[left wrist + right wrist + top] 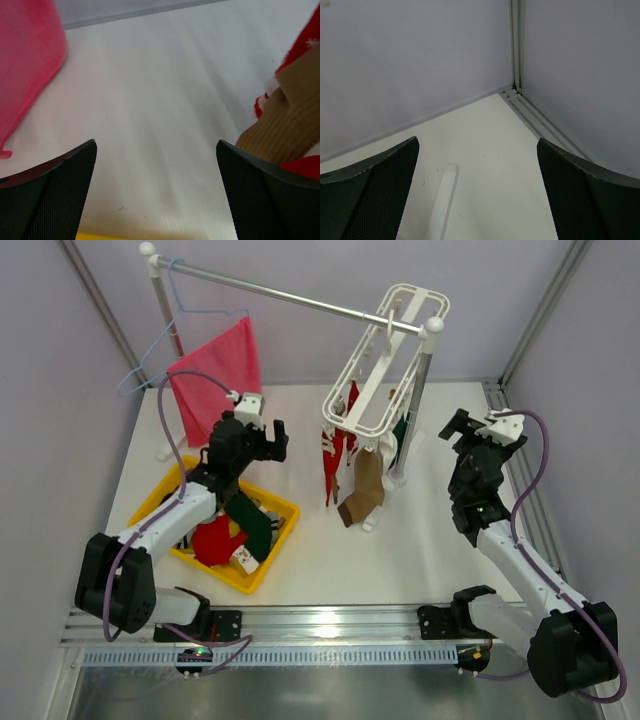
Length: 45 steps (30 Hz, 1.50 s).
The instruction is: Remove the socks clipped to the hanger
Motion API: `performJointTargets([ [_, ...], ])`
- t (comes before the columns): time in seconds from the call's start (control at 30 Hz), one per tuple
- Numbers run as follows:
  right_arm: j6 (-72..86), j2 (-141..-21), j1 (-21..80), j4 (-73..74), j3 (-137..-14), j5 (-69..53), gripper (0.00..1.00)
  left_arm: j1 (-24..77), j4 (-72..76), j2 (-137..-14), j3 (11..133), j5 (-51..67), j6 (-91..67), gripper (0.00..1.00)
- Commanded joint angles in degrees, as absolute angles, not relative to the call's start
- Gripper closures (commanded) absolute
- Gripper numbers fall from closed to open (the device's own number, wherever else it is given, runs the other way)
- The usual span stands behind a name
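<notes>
The white hanger (385, 360) hangs from the rail at the back right. Clipped under it are a red sock (333, 455), a tan-brown sock (365, 485) and a dark green sock (402, 430). My left gripper (268, 445) hovers open to their left, above the basket's far corner. In the left wrist view the left gripper (156, 145) holds nothing, and the tan sock (287, 125) and a red sock (305, 40) lie at the right edge. To the hanger's right, my right gripper (468, 430) is open, facing the back corner. The right gripper (477, 142) is empty.
A yellow basket (275, 565) at the front left holds red and green socks. A pink-red cloth (215, 380) on a light-blue wire hanger (180, 320) hangs from the rail (300, 300). The rack's white foot (442, 200) lies to the left of the right gripper. Booth walls stand close behind.
</notes>
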<state>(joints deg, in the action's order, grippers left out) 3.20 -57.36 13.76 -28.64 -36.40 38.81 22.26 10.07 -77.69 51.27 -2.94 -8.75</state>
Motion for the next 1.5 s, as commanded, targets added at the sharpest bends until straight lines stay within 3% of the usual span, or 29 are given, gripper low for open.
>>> performJointTargets([
  [0.0,3.9,-55.1,14.0,-30.4,-36.0,38.7,0.01,25.5,15.1,-78.3,51.7,2.4,-6.3,0.0],
  [0.37,4.0,-55.1,14.0,-29.8,-36.3,38.3,0.0,29.5,21.9,-75.8,46.1,2.6,-9.7,0.0],
  [0.57,4.1,-55.2,13.9,-29.6,-36.3,38.1,0.0,42.0,24.3,-71.5,41.0,-17.8,-6.1,0.0],
  [0.9,4.9,-54.6,13.9,-29.3,-36.1,37.3,0.0,52.4,28.6,-63.6,31.5,-27.3,-14.5,0.01],
  [1.17,5.0,-53.4,14.0,-28.7,-35.9,37.0,0.0,54.1,34.1,-70.6,33.6,-25.7,-18.2,0.0],
  [1.47,4.7,-51.2,14.1,-29.0,-34.9,37.1,0.0,54.2,36.7,-78.1,37.7,-33.0,-18.9,0.0],
])
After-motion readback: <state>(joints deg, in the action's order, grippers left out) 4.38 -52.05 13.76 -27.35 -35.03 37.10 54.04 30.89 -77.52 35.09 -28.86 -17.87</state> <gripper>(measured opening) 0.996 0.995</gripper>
